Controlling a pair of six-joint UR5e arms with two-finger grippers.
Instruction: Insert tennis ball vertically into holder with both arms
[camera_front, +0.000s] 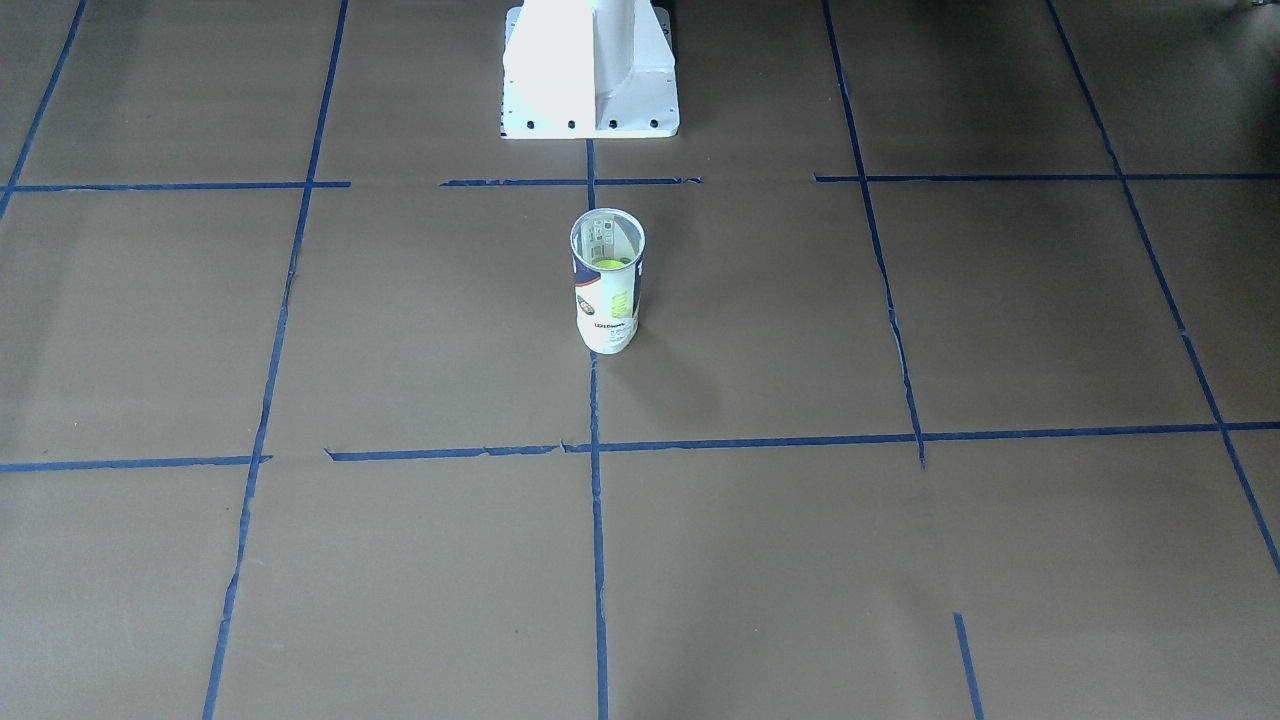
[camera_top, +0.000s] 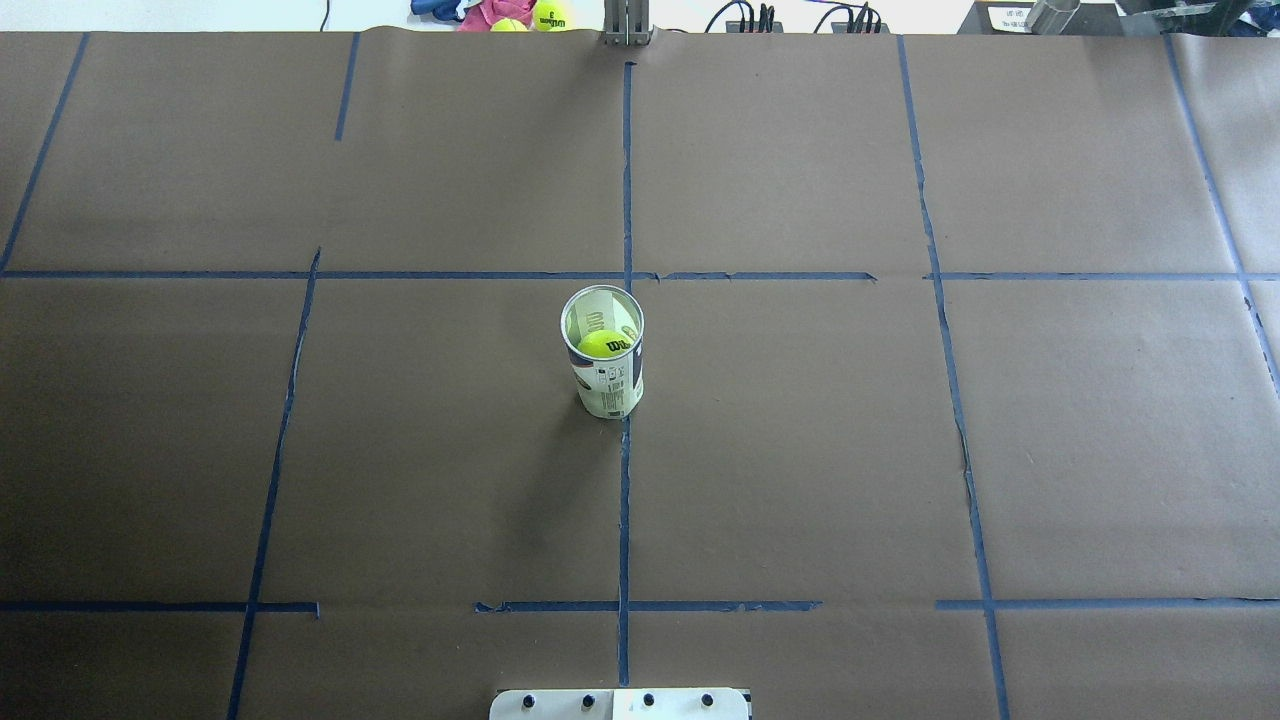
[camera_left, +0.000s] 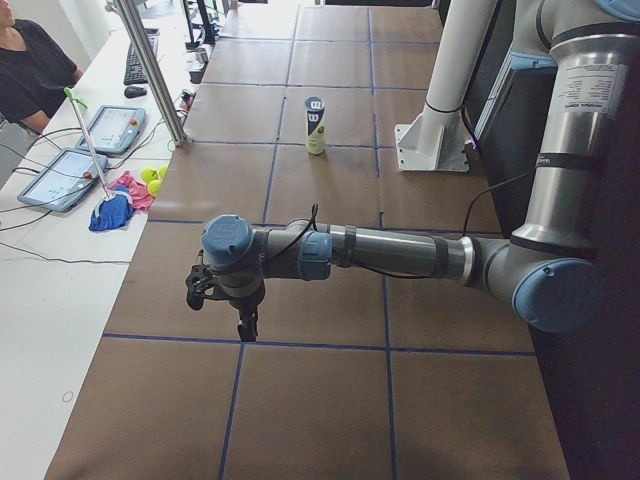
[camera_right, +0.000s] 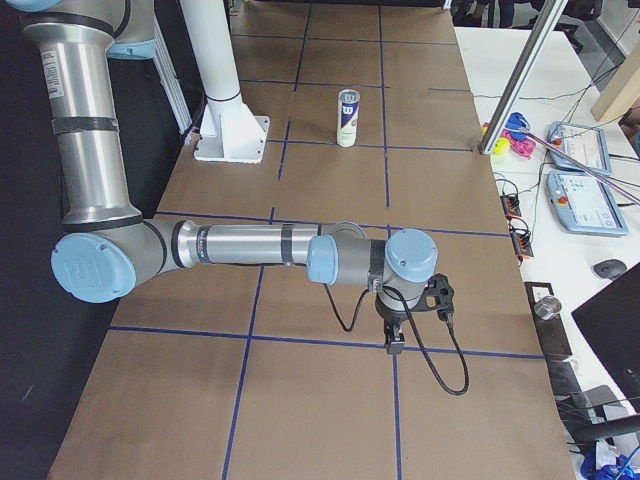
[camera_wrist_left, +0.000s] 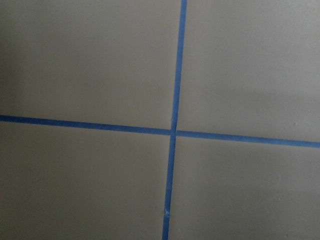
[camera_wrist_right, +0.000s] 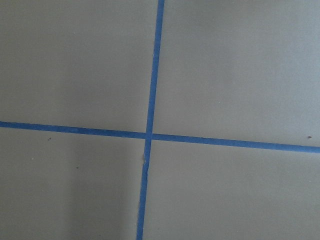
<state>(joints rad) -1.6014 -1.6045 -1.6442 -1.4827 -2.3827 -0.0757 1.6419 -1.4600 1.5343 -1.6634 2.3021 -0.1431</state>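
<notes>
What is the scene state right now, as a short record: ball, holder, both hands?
tennis ball: inside the holder, visible through its open top
holder: upright at the middle of the table, nothing touching it
left hand: over the table's left end, far from the holder; open or shut unclear
right hand: over the right end, likewise unclear
task: ball looks inserted

Soft, even light, a faint shadow beside the holder (camera_top: 612, 385), the white pedestal (camera_front: 590, 70) blown out, wrist views hazy
</notes>
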